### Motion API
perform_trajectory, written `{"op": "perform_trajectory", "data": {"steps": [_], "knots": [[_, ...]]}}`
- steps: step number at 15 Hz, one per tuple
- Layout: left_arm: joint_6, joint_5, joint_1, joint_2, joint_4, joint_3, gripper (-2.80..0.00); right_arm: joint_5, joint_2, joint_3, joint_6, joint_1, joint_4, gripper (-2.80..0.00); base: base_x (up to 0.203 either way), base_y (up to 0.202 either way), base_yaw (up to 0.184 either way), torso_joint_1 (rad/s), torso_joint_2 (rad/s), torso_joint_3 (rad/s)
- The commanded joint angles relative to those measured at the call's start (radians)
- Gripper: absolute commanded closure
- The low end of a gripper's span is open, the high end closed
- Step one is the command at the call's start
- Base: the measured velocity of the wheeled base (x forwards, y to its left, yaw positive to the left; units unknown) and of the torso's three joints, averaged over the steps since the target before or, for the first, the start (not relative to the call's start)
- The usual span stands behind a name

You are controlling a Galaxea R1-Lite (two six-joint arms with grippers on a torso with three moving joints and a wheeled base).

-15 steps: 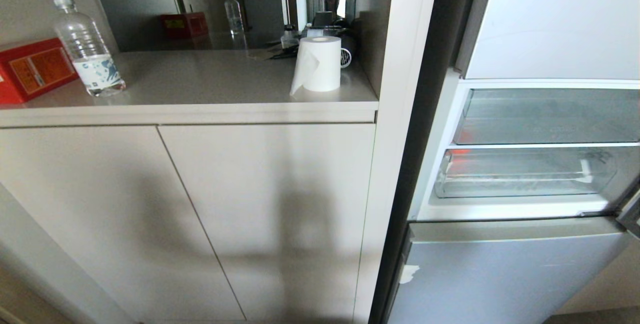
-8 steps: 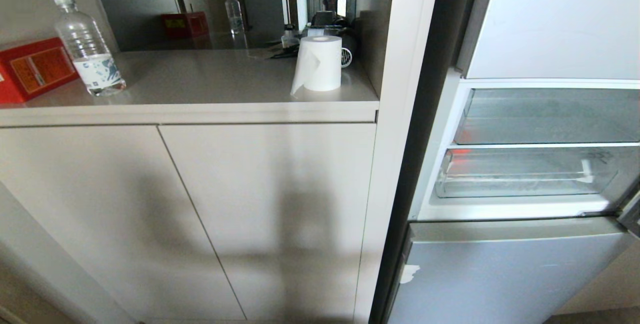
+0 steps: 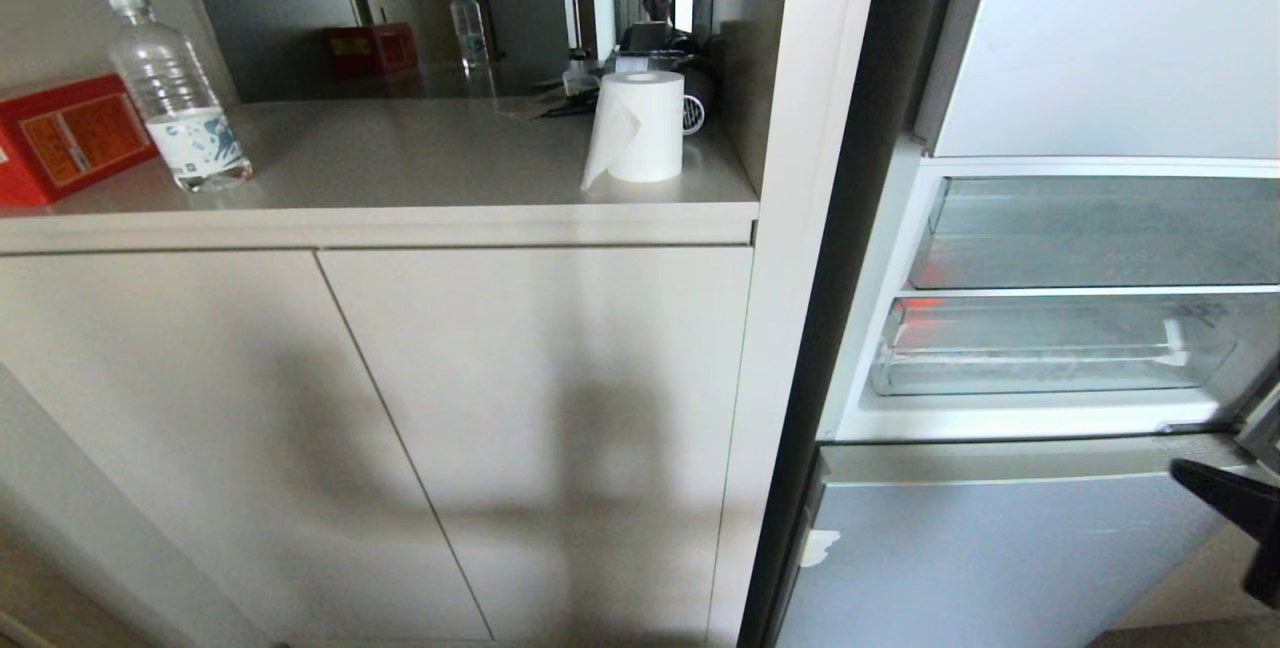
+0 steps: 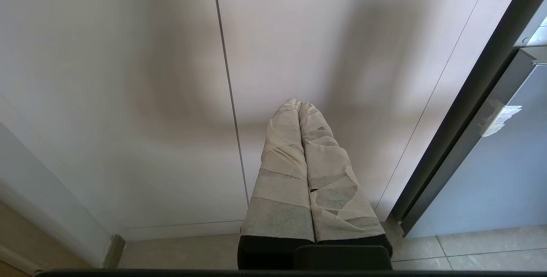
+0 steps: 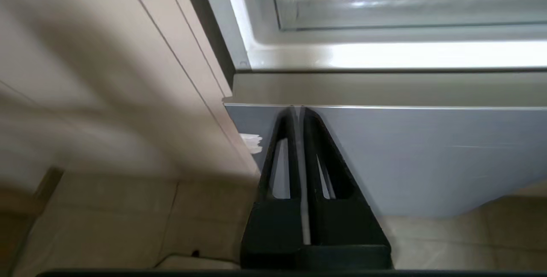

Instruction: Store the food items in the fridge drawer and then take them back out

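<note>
At about three o'clock in the head view, an open fridge compartment held the fridge drawer (image 3: 1040, 353), a wide, shallow, clear plastic bin pushed in beneath a glass shelf (image 3: 1090, 248). A small red-orange patch showed at the drawer's nine o'clock end; whether it was one of the food items could not be told. Below the drawer sat the frosted blue-grey bottom fridge front (image 3: 1000, 548), shut.

At around four o'clock, at the picture's edge, the black right gripper (image 3: 1195, 476) entered in front of that blue-grey front, below the drawer and apart from it. In the right wrist view the right gripper (image 5: 298, 112) had its two black fingers (image 5: 282, 157) pressed together, holding nothing, their tips pointing toward the top edge of the blue-grey front.

The left gripper (image 4: 299, 105) appeared only in the left wrist view, its tape-wrapped fingers (image 4: 282, 170) closed and empty, hanging before the pale cabinet doors (image 4: 128, 97) near the floor.

From nine to twelve o'clock in the head view, a tabletop (image 3: 400, 168) carried a red box (image 3: 65, 138), a clear water bottle (image 3: 178, 98) and a white paper roll (image 3: 640, 126). A mirror (image 3: 450, 8) behind it reflected a person (image 3: 655, 3).
</note>
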Motion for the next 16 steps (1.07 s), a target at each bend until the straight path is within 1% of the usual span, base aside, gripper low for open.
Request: {"op": "perform_trajectory", "data": {"steps": [1,3,5,8,10,11,12,16], "knots": [[0.000,0.000,0.001,0.001,0.000,0.000,0.00,0.010,0.339,-0.003,0.003,0.002,-0.176,-2.80,0.000,0.000,0.000,0.000,0.00,0.000],[0.000,0.000,0.001,0.001,0.000,0.000,0.00,0.022,0.522,0.005,0.005,0.003,-0.390,-2.80,0.000,0.000,0.000,0.000,0.00,0.000],[0.000,0.000,0.001,0.001,0.000,0.000,0.00,0.031,0.661,0.017,0.007,0.003,-0.612,-2.80,0.000,0.000,0.000,0.000,0.00,0.000],[0.000,0.000,0.000,0.001,0.000,0.000,0.00,0.036,0.811,0.006,-0.003,0.004,-0.874,-2.80,0.000,0.000,0.000,0.000,0.00,0.000],[0.000,0.000,0.000,0.001,0.000,0.000,0.00,0.043,0.908,-0.008,-0.010,0.005,-1.022,-2.80,0.000,0.000,0.000,0.000,0.00,0.000],[0.000,0.000,-0.001,0.001,0.000,0.000,0.00,0.051,0.960,-0.012,-0.011,0.009,-1.077,-2.80,0.000,0.000,0.000,0.000,0.00,0.000],[0.000,0.000,0.000,0.001,0.000,0.000,0.00,0.055,1.006,-0.017,-0.010,0.017,-1.103,-2.80,0.000,0.000,0.000,0.000,0.00,0.000],[0.000,0.000,0.001,0.001,0.000,0.000,0.00,0.056,1.064,-0.076,-0.004,0.052,-1.124,-2.80,0.000,0.000,0.000,0.000,0.00,0.000]]}}
